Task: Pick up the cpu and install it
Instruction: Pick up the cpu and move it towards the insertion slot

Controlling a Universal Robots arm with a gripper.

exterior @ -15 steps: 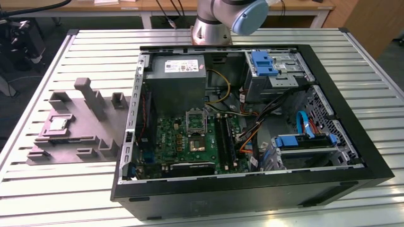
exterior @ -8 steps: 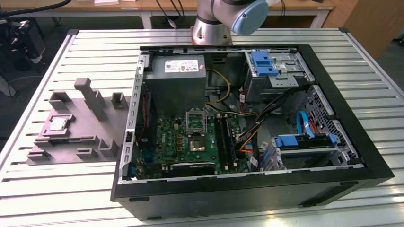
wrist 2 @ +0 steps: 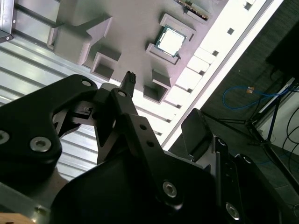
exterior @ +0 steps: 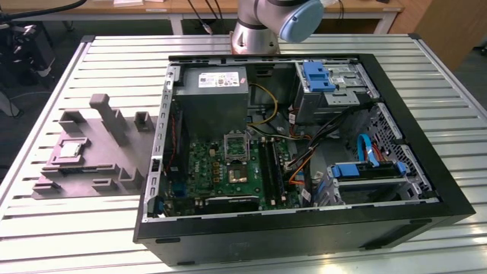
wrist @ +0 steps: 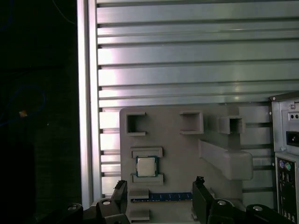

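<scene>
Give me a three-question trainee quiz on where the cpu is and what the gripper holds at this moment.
1. True or false: the cpu sits in the socket of the green circuit board.
2. What does the gripper hold? A) the cpu B) a cable C) nothing
3. Fill in: the cpu lies on the grey ____ beside the computer case.

Key: 1 false; 2 C, the fingers are apart and empty; 3 tray.
</scene>
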